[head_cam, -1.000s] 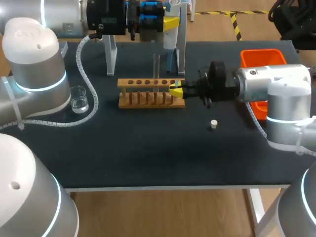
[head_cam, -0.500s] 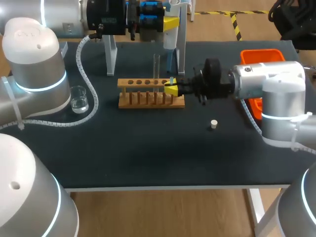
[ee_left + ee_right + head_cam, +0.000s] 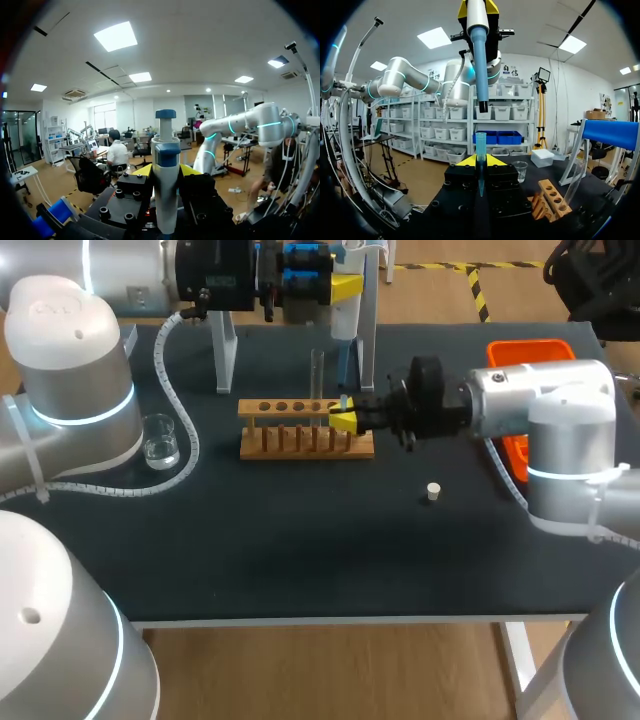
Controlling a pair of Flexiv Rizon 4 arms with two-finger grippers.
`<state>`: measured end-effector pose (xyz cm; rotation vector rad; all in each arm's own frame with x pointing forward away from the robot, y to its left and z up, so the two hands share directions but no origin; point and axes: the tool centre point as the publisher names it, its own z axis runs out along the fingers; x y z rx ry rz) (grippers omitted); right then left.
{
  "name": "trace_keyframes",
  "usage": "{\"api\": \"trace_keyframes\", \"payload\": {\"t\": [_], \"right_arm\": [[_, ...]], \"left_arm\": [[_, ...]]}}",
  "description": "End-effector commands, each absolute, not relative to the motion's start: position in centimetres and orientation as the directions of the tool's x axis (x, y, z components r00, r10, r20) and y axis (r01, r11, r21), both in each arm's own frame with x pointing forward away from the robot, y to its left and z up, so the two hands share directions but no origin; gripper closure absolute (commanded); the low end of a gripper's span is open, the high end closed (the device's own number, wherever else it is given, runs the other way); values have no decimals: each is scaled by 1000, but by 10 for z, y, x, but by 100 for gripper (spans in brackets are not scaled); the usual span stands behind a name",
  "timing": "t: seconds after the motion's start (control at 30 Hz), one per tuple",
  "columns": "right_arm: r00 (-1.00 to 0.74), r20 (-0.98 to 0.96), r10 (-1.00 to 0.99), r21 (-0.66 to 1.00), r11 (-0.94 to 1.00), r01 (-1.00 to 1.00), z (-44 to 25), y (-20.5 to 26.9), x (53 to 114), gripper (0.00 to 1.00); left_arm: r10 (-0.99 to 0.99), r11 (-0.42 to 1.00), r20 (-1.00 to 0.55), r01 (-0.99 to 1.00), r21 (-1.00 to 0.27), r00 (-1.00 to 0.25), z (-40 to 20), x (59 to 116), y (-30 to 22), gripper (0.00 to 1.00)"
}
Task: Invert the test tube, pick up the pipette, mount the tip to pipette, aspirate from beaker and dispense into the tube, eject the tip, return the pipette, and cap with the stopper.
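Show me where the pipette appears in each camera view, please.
Head view: the pipette is at the upper middle, in the left gripper.
Left wrist view: the pipette is upright between that gripper's fingers.
Right wrist view: the pipette hangs nozzle-down above the pipette tip.
Shared landmark: the left gripper's yellow tips beside the pipette.

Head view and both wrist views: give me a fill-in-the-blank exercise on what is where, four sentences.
The right tool is shut on a bluish ___.
The left tool is shut on the ___.
The white stopper lies on the ___, apart from the rack.
In the head view, the beaker stands to the rack's ___.
Missing words: tip; pipette; table; left.
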<state>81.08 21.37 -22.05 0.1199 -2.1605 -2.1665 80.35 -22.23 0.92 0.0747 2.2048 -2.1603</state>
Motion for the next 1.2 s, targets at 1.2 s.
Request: {"api": "trace_keyframes", "payload": {"t": [1.2], "right_arm": [[-994, 5, -113, 1000, -9, 6, -212, 216, 810, 100]], "left_arm": [[-5, 19, -73, 73, -997, -997, 9, 803, -222, 100]]}}
